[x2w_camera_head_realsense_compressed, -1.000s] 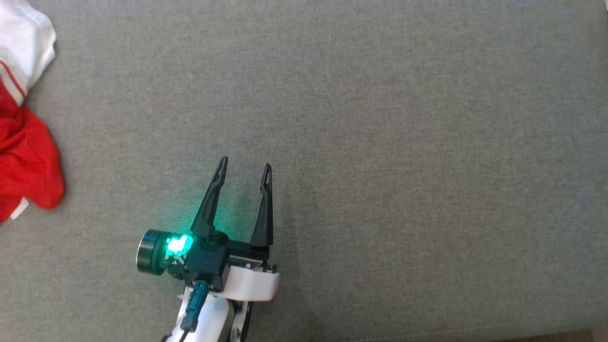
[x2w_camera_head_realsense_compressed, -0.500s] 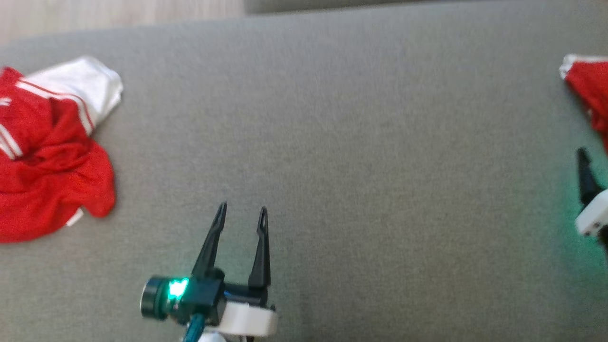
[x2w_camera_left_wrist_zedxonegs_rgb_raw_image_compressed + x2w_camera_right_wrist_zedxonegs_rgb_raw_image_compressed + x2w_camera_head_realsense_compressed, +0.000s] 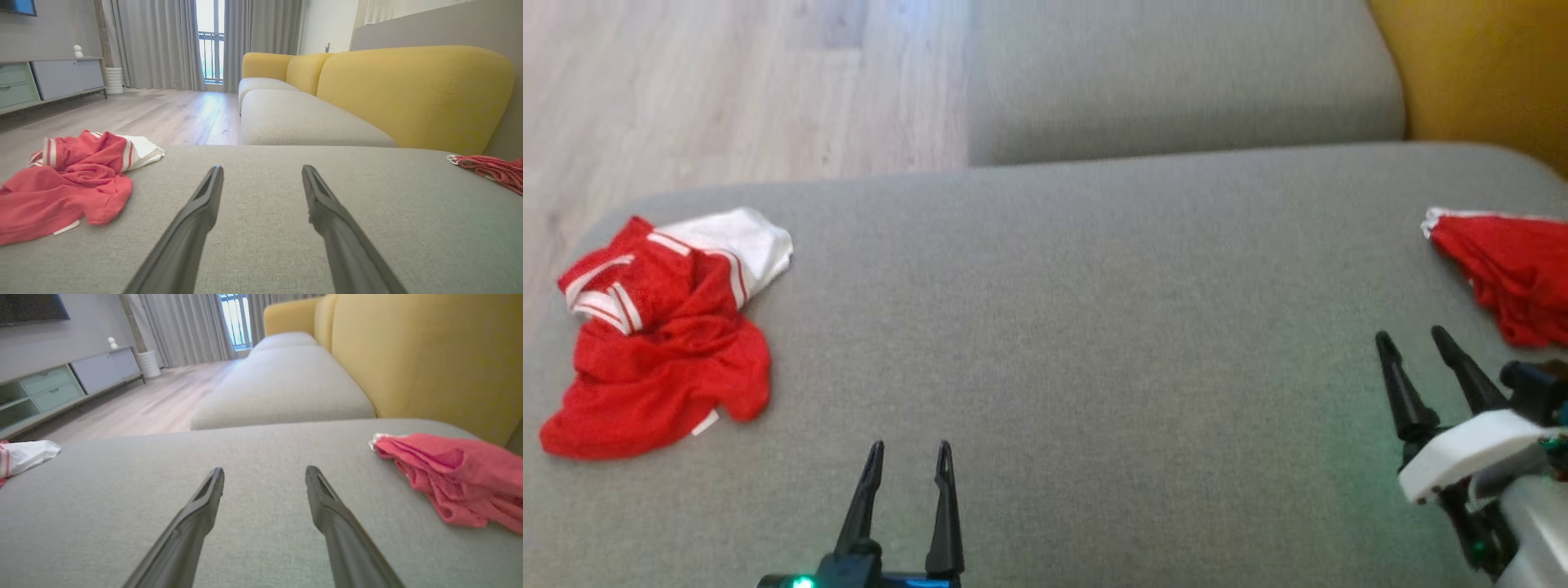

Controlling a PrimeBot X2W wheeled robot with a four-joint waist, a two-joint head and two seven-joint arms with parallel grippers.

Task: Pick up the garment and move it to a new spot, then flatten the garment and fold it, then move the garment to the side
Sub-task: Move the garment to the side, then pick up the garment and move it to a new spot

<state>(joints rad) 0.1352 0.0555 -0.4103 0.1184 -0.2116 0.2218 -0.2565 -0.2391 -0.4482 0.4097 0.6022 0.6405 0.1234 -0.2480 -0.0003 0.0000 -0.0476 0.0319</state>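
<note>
My left gripper (image 3: 910,447) and right gripper (image 3: 1410,335) hover empty, fingers apart, over the grey sofa seat (image 3: 1094,327). The crumpled red-and-white jersey (image 3: 658,343) lies at middle left, apparently untouched; pickup, flattening and folding all seem left.

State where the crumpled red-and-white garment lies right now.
In the head view, the red-and-white garment lies crumpled at the left end of the grey cushion, ahead and left of the left gripper.
</note>
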